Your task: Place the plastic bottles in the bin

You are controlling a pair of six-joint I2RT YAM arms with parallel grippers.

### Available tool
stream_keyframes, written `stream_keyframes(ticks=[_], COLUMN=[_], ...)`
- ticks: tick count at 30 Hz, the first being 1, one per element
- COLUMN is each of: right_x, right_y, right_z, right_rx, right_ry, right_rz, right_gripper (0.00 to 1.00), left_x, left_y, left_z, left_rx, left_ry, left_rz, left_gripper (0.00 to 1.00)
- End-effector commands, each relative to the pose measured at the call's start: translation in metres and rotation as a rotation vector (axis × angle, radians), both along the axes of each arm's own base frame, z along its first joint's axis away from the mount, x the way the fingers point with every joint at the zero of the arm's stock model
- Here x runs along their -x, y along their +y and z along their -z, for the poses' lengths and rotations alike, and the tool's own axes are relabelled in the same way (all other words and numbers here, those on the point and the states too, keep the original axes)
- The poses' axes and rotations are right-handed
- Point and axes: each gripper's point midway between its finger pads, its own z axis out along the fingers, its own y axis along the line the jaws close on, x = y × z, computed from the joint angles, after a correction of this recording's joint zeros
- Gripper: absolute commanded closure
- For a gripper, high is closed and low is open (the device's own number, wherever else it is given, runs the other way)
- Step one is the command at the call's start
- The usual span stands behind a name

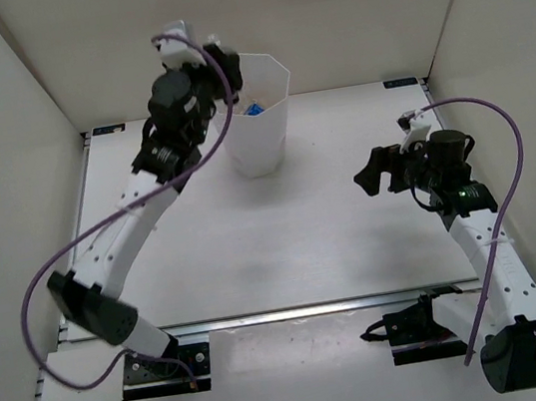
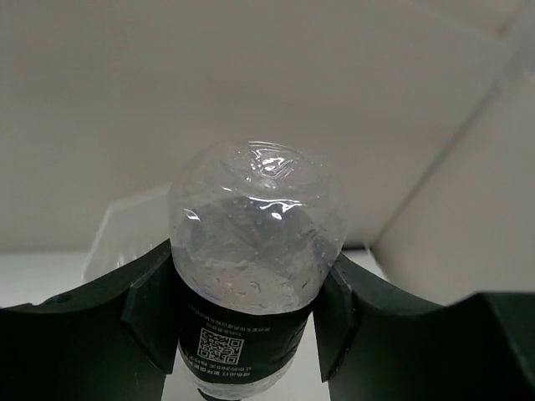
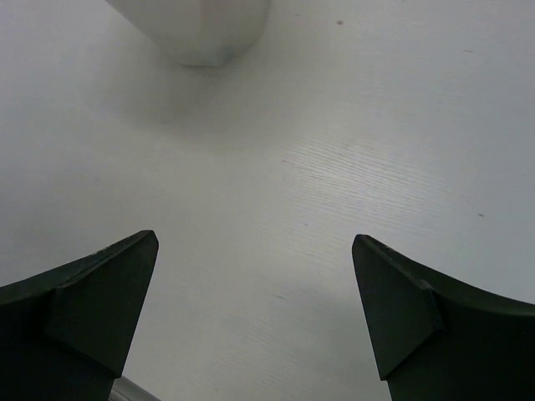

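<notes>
A clear plastic bottle (image 2: 251, 225) with a black band and a QR code sits between my left gripper's (image 2: 251, 271) fingers, which are shut on it with its dimpled base pointing away. In the top view the left gripper (image 1: 210, 63) is raised at the left rim of the white bin (image 1: 272, 124), and the arm hides the held bottle. Something blue (image 1: 253, 109) shows inside the bin. My right gripper (image 1: 378, 177) hovers open over bare table to the bin's right, with nothing between its fingers (image 3: 109, 284).
The bin's base (image 3: 201, 33) shows at the top of the right wrist view. White walls enclose the table on the left, back and right. A purple cable loops from each arm.
</notes>
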Motion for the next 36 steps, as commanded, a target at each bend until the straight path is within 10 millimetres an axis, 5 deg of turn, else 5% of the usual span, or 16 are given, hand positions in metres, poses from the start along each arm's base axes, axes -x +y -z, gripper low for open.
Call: stream_keyframes(ticks=[1,3,5,8,11,18,20,21,22,23,24,25,27,30,33,36], right_x=[-0.005,-0.004,-0.005,-0.004,-0.006,-0.004,-0.002,0.004,0.009,0.012,0.018,0.026,0.039,0.06,0.071,0.073], right_y=[-0.024,-0.033,-0.039,-0.044,-0.056,-0.058,-0.061,-0.061,-0.059,-0.057,-0.059,-0.06,-0.066,-0.071,-0.077,-0.074], right_z=[0.002,0.012,0.012,0.014,0.012,-0.004,0.0,0.01,0.016,0.023,0.032,0.043,0.059,0.079,0.088,0.085], right_rx=[0.051,0.067,0.068,0.075,0.087,0.1,0.094,0.088,0.088,0.095,0.106,0.111,0.122,0.126,0.157,0.206], right_ry=[-0.006,0.016,0.015,0.023,0.015,-0.012,0.036,0.088,0.125,0.149,0.185,0.23,0.308,0.407,0.428,0.408], right_rz=[0.075,0.113,0.137,0.145,0.223,0.254,0.294,0.31,0.305,0.294,0.306,0.324,0.372,0.387,0.437,0.44], right_gripper=[0.01,0.01,0.01,0.01,0.01,0.01,0.01,0.01,0.01,0.01,0.0,0.01,0.01,0.01,0.01,0.01], left_x=[-0.071,-0.093,-0.124,-0.137,-0.127,-0.074,-0.046,-0.041,-0.019,0.003,0.016,0.038,0.083,0.145,0.18,0.191], left_y=[0.016,0.015,0.005,0.0,-0.013,-0.002,0.014,0.019,0.032,0.048,0.059,0.074,0.116,0.181,0.214,0.225], left_z=[-0.024,-0.029,-0.006,0.013,0.018,-0.022,-0.014,0.013,0.014,0.043,0.099,0.104,0.191,0.26,0.278,0.266], left_rx=[0.124,0.152,0.125,0.142,0.161,0.081,0.058,0.023,0.017,-0.027,-0.104,-0.104,-0.207,-0.222,-0.232,-0.197], left_ry=[-0.1,-0.127,-0.083,-0.033,-0.009,-0.008,0.068,0.13,0.158,0.232,0.358,0.383,0.62,0.824,0.853,0.807], left_rz=[-0.122,-0.14,-0.161,-0.149,-0.051,-0.048,-0.035,-0.038,-0.042,-0.063,-0.096,-0.116,-0.189,-0.327,-0.419,-0.464], left_gripper=[0.54,0.52,0.45,0.32,0.01,0.02,0.01,0.01,0.01,0.02,0.01,0.01,0.01,0.01,0.02,0.02])
